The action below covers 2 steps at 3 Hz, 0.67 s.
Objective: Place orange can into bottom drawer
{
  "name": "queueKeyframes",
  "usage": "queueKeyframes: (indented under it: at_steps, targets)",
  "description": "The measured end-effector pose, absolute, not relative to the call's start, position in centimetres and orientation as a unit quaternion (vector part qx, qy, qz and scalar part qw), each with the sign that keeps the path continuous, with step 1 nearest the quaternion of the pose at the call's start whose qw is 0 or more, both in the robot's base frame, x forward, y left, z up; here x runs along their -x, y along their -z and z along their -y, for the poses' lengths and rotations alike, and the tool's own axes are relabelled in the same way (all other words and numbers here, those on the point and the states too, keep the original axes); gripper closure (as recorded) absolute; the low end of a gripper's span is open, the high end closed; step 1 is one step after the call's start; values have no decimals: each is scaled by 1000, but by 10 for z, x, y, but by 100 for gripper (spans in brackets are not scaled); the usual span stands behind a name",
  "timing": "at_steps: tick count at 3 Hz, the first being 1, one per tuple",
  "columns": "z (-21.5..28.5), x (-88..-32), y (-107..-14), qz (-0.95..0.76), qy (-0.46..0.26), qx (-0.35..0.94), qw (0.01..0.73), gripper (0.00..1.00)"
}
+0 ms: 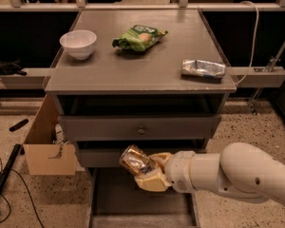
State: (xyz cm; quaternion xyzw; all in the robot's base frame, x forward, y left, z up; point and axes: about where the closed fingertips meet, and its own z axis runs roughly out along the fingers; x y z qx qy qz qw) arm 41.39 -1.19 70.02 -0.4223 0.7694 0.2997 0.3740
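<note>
- The orange can [134, 158] is held in the gripper [146, 171], well below the worktop's front edge and a little left of its middle, over the open bottom drawer [126, 199].
- The claw is clamped on the can's lower right end, and the can tilts up to the left.
- It is probably light and stiff but thin-walled, so easy to dent. The shiny skin looks slippery and is best gripped across the round body.
- The held end is hidden by the claw, the label cannot be read, and the drawer's front is cut off.
</note>
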Motion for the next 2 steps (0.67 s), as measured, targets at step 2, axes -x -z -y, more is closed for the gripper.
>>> queueKeyframes:
  at_steps: [2]
  targets:
    - [55, -424, -605, -785, -284, 436, 336, 100]
